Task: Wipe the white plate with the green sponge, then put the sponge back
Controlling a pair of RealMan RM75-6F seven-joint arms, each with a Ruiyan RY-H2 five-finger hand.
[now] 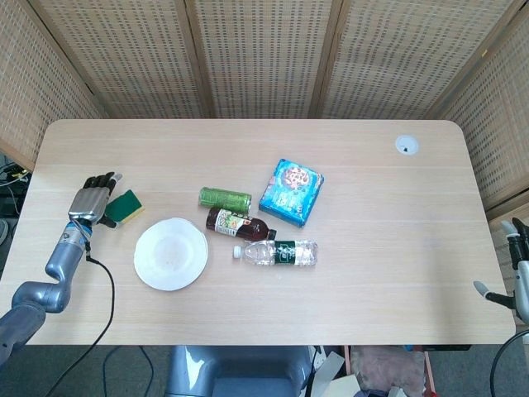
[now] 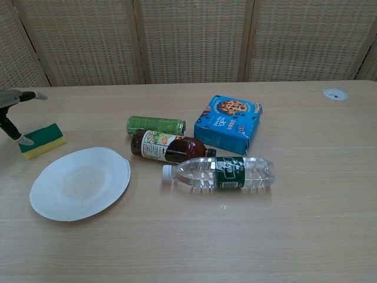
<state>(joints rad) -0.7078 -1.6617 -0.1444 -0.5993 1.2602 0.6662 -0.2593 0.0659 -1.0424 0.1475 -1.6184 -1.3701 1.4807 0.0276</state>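
The green sponge [image 1: 126, 207] [image 2: 42, 140], green on top and yellow underneath, lies flat on the table to the left of the white plate [image 1: 170, 253] [image 2: 80, 183]. My left hand [image 1: 91, 198] [image 2: 13, 113] sits just left of the sponge with its fingers spread; in the chest view one fingertip [image 2: 25, 140] reaches the sponge's left edge, and nothing is held. The plate lies bare on the table. My right hand [image 1: 514, 269] shows only at the right edge of the head view, off the table, fingers apart and holding nothing.
Right of the plate lie a green can [image 1: 224, 198], a brown bottle [image 1: 240, 224] and a clear water bottle [image 1: 276, 252]. A blue cookie box [image 1: 291, 191] sits behind them. A round cable port [image 1: 406, 145] is at the far right of the table.
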